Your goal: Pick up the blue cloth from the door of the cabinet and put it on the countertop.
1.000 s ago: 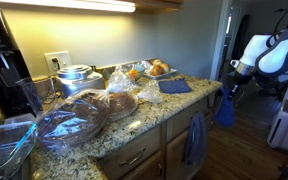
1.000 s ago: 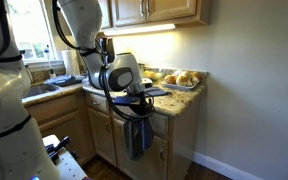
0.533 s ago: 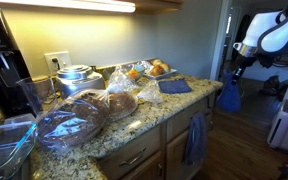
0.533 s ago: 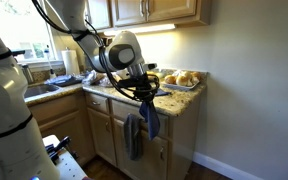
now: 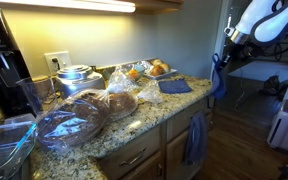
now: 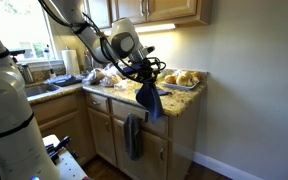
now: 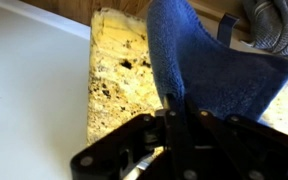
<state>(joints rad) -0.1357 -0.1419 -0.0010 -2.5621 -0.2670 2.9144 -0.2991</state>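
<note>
While the claw [image 6: 144,82] is closed on the blue cloth [image 6: 151,102], the cloth dangles beside the worktop [image 6: 181,103] edge. The grip looks shallow. Released early, the cloth would fall to the floor.

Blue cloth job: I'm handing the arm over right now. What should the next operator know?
The gripper is shut on the blue cloth, which hangs in the air by the end of the countertop.
Done: the cloth is off the cabinet door.
Left: carry it over the countertop, lower it, release.
The duller cloth hanging on that door is not the target.
</note>
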